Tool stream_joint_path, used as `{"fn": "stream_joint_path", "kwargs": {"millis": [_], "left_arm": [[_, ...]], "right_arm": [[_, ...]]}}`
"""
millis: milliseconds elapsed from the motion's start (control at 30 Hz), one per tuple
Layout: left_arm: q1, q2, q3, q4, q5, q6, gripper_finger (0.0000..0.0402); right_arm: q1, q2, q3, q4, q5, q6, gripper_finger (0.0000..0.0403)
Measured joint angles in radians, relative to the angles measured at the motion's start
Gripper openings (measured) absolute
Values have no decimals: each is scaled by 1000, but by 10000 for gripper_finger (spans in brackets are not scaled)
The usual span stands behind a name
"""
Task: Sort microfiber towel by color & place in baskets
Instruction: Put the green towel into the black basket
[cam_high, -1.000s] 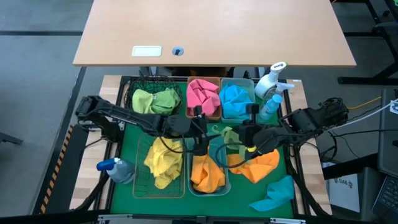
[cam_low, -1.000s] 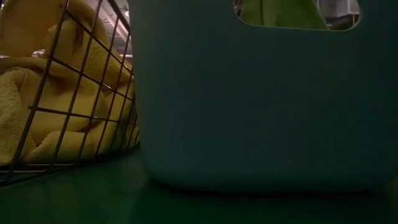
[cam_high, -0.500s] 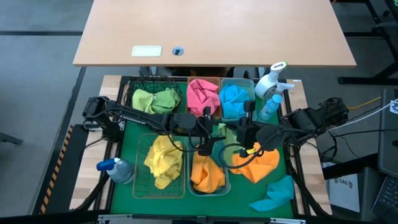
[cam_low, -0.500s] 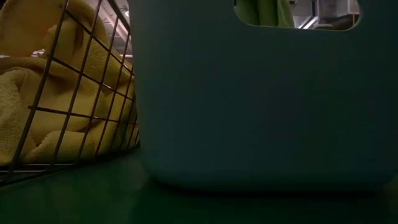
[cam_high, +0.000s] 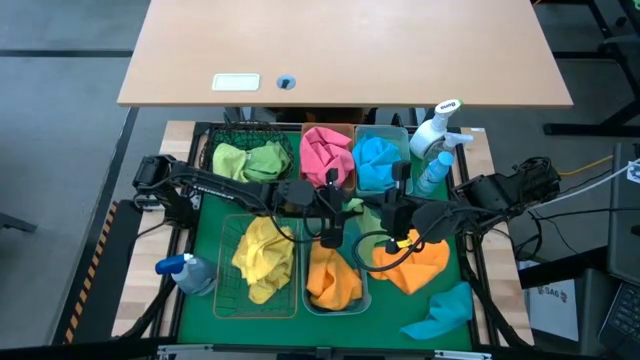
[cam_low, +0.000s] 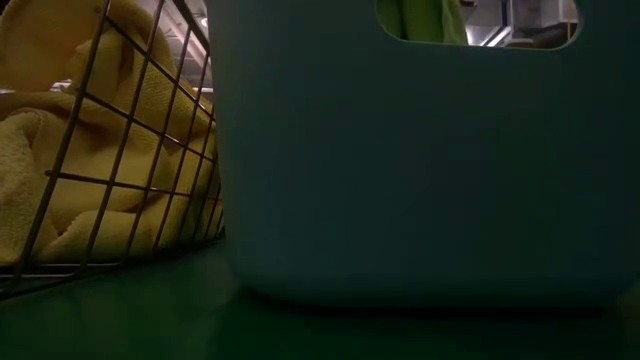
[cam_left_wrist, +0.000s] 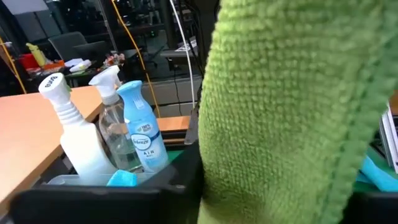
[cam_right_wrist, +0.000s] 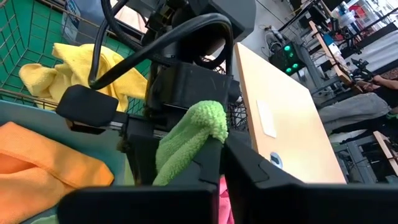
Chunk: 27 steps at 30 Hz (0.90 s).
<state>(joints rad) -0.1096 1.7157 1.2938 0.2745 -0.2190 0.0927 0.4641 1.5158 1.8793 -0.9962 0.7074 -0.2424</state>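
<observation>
Handover | green towel (cam_high: 368, 213) pinched by right gripper (cam_high: 392, 214) and now reached by left gripper (cam_high: 333, 212), grip unclear | green wire-mesh basket (cam_high: 226, 134) next.

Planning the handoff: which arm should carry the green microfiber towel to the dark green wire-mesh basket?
Left. Both grippers, left and right, meet at the green microfiber towel; the dark green wire-mesh basket is on the left arm's side.
</observation>
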Motion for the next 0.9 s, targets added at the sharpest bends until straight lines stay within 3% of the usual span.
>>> {"fn": "stream_joint_path", "kwargs": {"millis": [100, 300, 433, 900], "left_arm": [[1, 0, 0, -1, 0, 30, 71], [1, -34, 0, -26, -3, 57, 13], [1, -94, 0, -38, -4, 58, 10], [94, -452, 0, -304, -29, 48, 7]], "right_arm": [[0, 0, 0, 0, 0, 1, 31], [0, 0, 0, -1, 2, 23, 119], [0, 0, 0, -17, 37, 86, 159], [0, 0, 0, -193, 41, 173, 161]]}}
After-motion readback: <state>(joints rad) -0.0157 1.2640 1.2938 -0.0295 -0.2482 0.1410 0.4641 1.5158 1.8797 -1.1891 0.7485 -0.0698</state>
